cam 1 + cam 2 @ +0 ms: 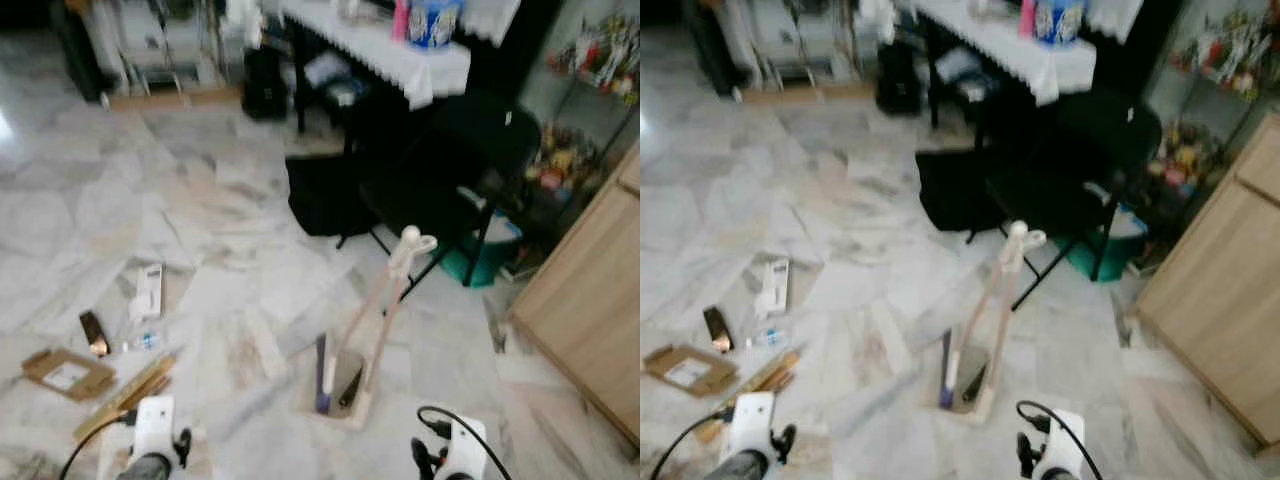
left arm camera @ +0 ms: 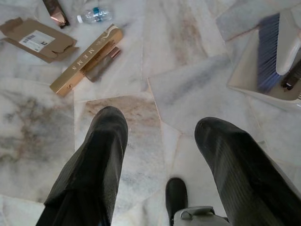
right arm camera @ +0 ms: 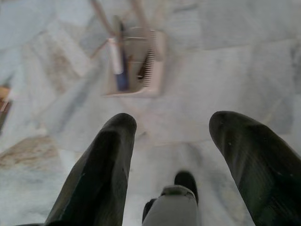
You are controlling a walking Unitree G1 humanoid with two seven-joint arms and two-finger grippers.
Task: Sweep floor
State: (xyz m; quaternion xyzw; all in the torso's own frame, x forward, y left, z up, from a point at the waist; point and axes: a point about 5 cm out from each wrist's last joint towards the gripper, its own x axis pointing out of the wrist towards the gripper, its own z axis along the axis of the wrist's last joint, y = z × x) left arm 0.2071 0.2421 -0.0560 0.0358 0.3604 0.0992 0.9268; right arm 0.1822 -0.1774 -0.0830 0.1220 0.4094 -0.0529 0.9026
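Note:
A beige dustpan [image 1: 345, 390] stands on the marble floor just ahead of me, with a purple-bristled brush [image 1: 322, 375] in it. Their long pale handles [image 1: 400, 270] lean up to the right. Litter lies to the left: flat cardboard [image 1: 65, 372], a gold box [image 2: 84, 61], a small plastic bottle [image 2: 96, 14], a dark packet [image 1: 93, 333] and a white carton [image 1: 148, 290]. My left gripper [image 2: 160, 127] hangs open over bare floor, near the gold box. My right gripper [image 3: 171, 125] is open too, high above the floor, a short way from the dustpan [image 3: 136, 66].
A black folding chair [image 1: 450, 170] and a black bag [image 1: 320, 195] stand behind the dustpan. Further back is a table with a white cloth [image 1: 400, 55]. A wooden cabinet [image 1: 590, 290] lines the right side, with a green basin [image 1: 480, 262] beside it.

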